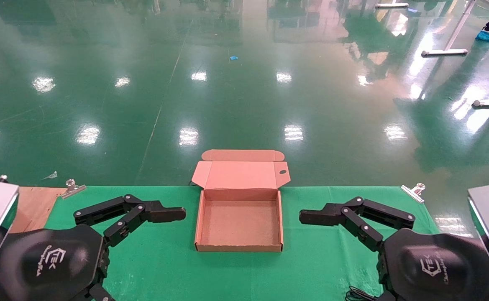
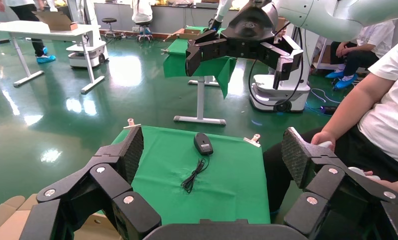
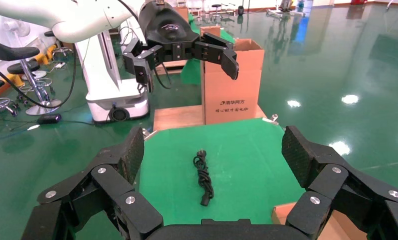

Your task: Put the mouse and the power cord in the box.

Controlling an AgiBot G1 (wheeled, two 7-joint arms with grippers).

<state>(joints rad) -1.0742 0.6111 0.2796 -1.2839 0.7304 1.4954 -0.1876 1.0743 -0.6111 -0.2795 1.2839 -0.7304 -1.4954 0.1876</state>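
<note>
The brown cardboard box lies open and empty at the middle of the green cloth, its lid folded back. My left gripper hovers open left of the box, one finger pointing at it. My right gripper hovers open to the box's right, with a finger facing the box. The black mouse rests on the cloth at the table's right end, its wire trailing toward the box. The coiled power cord lies on the cloth at the left end. Neither gripper touches anything.
Metal clips pin the cloth at its far corners. A wooden board lies past the cloth's left edge. A tall carton stands beyond the left end. A seated person is close to the right end.
</note>
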